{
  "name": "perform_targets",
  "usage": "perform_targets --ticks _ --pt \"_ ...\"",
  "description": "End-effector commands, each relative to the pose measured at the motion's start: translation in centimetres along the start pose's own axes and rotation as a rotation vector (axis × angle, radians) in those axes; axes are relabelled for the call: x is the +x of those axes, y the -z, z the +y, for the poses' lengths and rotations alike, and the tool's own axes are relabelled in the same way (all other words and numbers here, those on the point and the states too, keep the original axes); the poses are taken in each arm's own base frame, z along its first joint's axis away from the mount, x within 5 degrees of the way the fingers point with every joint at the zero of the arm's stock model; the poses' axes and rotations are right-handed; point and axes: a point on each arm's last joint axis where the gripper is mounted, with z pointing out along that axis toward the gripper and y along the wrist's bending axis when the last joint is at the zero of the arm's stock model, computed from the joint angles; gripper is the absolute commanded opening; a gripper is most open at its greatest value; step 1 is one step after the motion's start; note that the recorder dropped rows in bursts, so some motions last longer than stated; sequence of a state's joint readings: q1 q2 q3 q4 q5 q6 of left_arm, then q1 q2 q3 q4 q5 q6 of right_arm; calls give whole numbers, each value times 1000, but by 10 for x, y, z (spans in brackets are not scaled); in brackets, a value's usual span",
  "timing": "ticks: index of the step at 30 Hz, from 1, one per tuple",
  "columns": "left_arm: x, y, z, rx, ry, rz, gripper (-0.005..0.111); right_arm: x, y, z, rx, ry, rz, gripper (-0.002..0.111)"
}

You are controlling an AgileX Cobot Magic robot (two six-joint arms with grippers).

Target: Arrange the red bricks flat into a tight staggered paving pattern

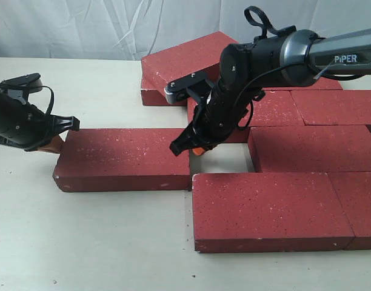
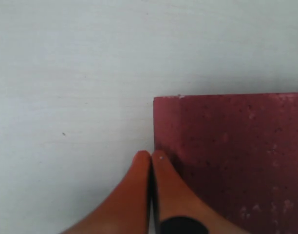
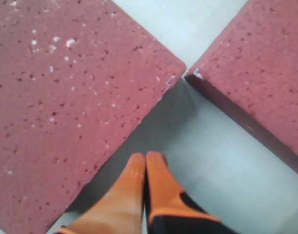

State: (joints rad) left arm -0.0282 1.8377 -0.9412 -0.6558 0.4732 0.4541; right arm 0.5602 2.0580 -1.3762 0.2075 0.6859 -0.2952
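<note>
Several dark red bricks lie flat on the right: a front brick (image 1: 267, 209), a middle one (image 1: 313, 148) and a back row (image 1: 279, 109). One more (image 1: 185, 60) lies tilted across the back. A separate brick (image 1: 122, 159) lies to the left of them. My left gripper (image 1: 55, 144) is shut, its orange tips (image 2: 150, 157) at that brick's left end (image 2: 236, 156). My right gripper (image 1: 197, 150) is shut and empty, down in the bare gap beside the same brick's right end. Ahead of its tips (image 3: 146, 158), two brick corners (image 3: 66, 97) (image 3: 256, 63) nearly meet.
The white table (image 1: 82, 242) shows at the front and left. A bare patch (image 1: 225, 159) lies between the separate brick and the middle one. A white cloth backdrop (image 1: 82, 27) hangs behind. Another brick (image 1: 361, 206) runs off the right edge.
</note>
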Motion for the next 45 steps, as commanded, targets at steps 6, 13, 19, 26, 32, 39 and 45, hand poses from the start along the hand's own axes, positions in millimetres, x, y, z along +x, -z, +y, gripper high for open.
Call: perform_targets --ticks 6,13,19,26,32,39,45 --pt "5 -6 -17 18 -43 13 0 -2 1 -2 19 6 -8 -1" --pt "5 -8 -23 24 -56 0 0 -2 1 -2 19 0 -6 -1" --pt "3 -7 -18 2 -74 -8 0 -3 8 -1 18 0 -14 -1" --pt "1 -5 -10 -11 -61 -17 0 -19 72 24 -74 65 -8 -1" --pt "1 -5 -11 -6 -57 -16 0 -7 53 82 -224 431 78 -1" --pt "2 -5 -12 -3 -57 -9 0 -5 17 92 -187 481 111 -1" --pt "2 -5 -12 1 -54 -6 0 -2 -4 88 -171 485 145 -1"
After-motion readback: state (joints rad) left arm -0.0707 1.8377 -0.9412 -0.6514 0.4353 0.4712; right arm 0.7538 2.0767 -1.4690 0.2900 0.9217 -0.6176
